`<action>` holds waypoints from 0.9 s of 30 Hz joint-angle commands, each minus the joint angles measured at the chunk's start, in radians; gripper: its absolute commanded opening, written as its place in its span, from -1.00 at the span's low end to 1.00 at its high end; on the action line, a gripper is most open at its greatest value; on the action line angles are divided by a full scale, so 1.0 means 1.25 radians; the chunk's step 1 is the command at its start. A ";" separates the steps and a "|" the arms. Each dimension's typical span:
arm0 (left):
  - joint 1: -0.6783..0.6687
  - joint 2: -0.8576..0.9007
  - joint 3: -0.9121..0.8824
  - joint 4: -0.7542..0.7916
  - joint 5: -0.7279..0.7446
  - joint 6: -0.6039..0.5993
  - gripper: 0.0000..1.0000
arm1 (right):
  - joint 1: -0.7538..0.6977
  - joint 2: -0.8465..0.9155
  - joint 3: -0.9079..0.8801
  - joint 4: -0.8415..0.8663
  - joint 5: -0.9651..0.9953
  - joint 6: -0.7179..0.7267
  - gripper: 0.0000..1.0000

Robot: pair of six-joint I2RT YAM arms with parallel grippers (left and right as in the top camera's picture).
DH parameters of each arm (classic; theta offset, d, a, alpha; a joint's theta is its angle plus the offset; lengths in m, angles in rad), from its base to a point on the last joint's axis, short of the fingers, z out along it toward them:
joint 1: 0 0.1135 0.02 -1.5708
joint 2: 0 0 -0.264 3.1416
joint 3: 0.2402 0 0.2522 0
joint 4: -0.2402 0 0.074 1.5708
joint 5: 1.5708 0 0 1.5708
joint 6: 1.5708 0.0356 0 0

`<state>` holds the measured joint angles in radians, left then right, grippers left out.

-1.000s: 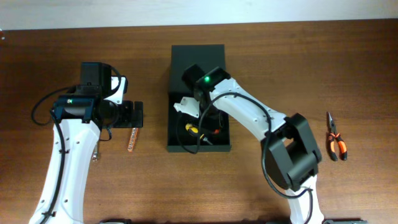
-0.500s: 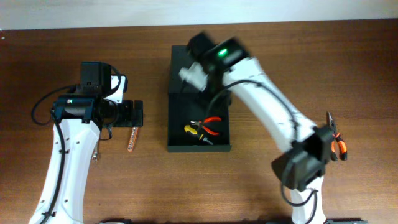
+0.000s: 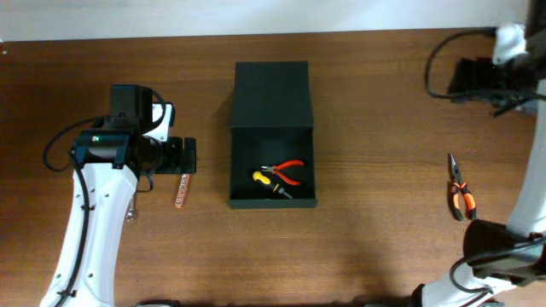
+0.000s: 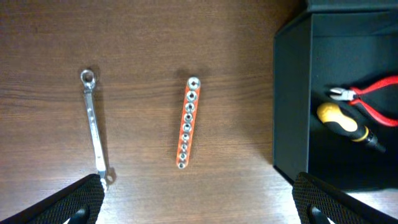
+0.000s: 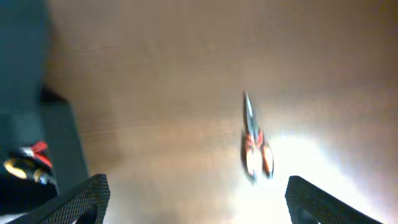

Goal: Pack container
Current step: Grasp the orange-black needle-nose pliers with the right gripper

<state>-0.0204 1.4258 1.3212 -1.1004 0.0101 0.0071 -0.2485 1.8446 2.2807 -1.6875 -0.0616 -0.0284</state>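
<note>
Wood-grain surface (image 3: 384, 170) is seen carrying the container (image 3: 273, 203) at its middle, between the two arms; its hinged lid (image 3: 271, 94) is folded back flat toward the far edge, so the box is open. Red-handled pliers (image 3: 288, 170) and a yellow-handled screwdriver (image 3: 266, 181) are seen inside, touching each other in the near half. The left tool (image 4: 199, 208) is held over the surface just left of the container, its fingers spread wide and nothing gripped; an orange socket rail (image 4: 188, 122) and a ring spanner (image 4: 93, 127) are seen beneath it, lying side by side but apart. The right tool (image 5: 196, 208) is raised at the far right; its view is blurred, yet the fingers are seen wide apart and empty. Orange-handled needle-nose pliers (image 3: 461, 189) are seen on the surface well right of the container.
</note>
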 commanded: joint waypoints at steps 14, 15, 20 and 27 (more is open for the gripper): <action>-0.002 -0.006 0.013 0.007 0.001 0.013 0.99 | -0.157 -0.003 -0.700 0.354 0.059 -0.056 0.81; -0.002 -0.006 0.013 0.007 0.001 0.013 0.98 | -0.157 -0.003 -0.722 0.372 0.059 -0.057 0.82; -0.002 -0.006 0.013 0.008 0.001 0.013 0.99 | -0.157 -0.003 -0.809 0.459 0.059 -0.057 0.82; -0.002 -0.006 0.013 0.009 0.001 0.013 0.99 | -0.157 -0.003 -0.889 0.565 0.056 -0.056 0.82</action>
<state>-0.0204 1.4258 1.3216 -1.0908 0.0105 0.0071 -0.4408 1.8503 1.2030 -1.0138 0.0002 -0.0902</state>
